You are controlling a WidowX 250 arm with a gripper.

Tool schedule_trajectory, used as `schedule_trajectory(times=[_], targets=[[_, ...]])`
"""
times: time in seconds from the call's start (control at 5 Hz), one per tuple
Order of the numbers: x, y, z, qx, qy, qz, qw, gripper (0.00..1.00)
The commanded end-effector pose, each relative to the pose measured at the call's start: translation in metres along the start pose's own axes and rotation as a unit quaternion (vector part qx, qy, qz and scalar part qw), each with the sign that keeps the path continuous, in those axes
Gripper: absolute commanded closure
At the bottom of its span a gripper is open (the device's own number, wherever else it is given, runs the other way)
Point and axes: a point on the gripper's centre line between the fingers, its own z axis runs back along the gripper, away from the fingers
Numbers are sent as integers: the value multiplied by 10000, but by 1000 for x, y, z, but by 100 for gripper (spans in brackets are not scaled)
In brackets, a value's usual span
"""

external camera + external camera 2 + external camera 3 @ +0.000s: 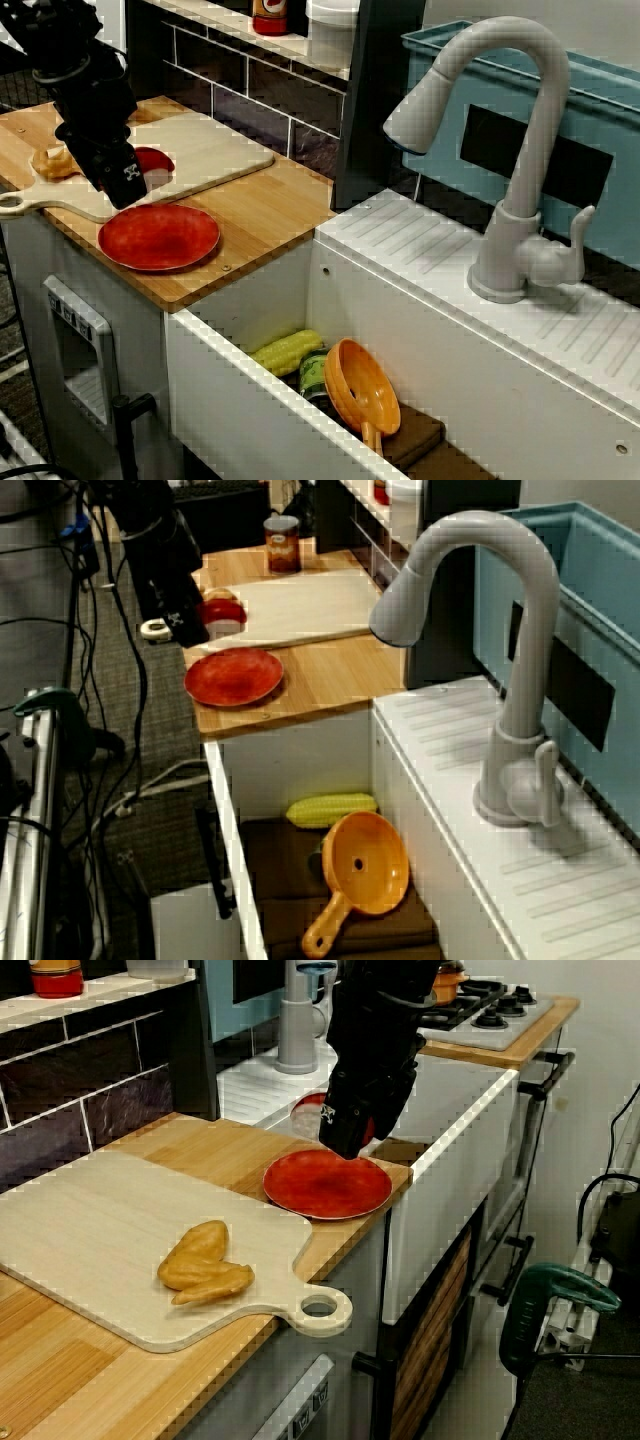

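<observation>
Since the flat round red plate (158, 237) sits on the wooden bench (270, 215) right beside the pale wooden cutting board (215, 150), its rim's easy to get at, I'd say. Arm's black fingers (124, 190) hang just over the plate's board-side edge; can't tell how wide they are. One golden chicken piece (205, 1263) lies on the board.

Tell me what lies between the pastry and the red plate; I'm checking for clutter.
Only bare cutting board lies between the pastry and the red plate, clearest in the view from the counter's end.

Wooden counter (275, 215) bears cutting board (215, 150) and red plate (158, 236).
</observation>
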Motion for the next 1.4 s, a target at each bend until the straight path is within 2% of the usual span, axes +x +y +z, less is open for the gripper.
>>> schedule_trajectory(times=[0.0, 0.4, 0.6, 1.0, 1.2], targets=[[4, -7, -5, 129, -124, -84, 9998, 100], [2, -16, -25, 329, -52, -134, 9994, 100], [5, -14, -27, 315, -16, -105, 9994, 100], [7, -9, -40, 490, 74, -90, 9987, 100], [3, -9, -48, 544, 124, -100, 9984, 10]])
